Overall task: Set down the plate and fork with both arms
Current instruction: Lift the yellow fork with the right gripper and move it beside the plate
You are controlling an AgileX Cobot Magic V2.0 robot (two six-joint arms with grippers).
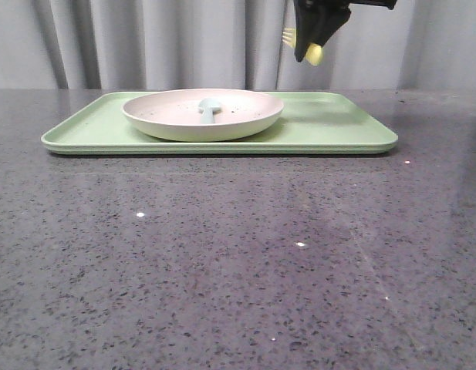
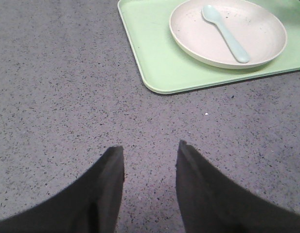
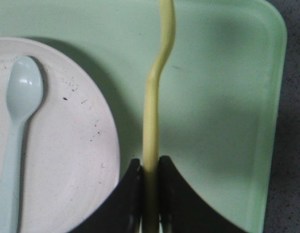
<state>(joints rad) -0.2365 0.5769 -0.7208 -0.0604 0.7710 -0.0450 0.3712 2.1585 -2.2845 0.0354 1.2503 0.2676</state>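
Right wrist view: right gripper (image 3: 150,194) pinches the fork (image 3: 152,121) edge-on, above bare tray (image 3: 222,121) just beside the plate (image 3: 67,145) (spoon (image 3: 18,126) already inside). Left gripper (image 2: 150,194) spread, empty. Risk: thin grip lets fork twist on release.

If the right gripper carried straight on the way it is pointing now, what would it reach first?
Most likely the bare floor of the green tray, beside the plate. The right gripper, shut on the fork, points down at that open stretch; its height above it is hard to judge.
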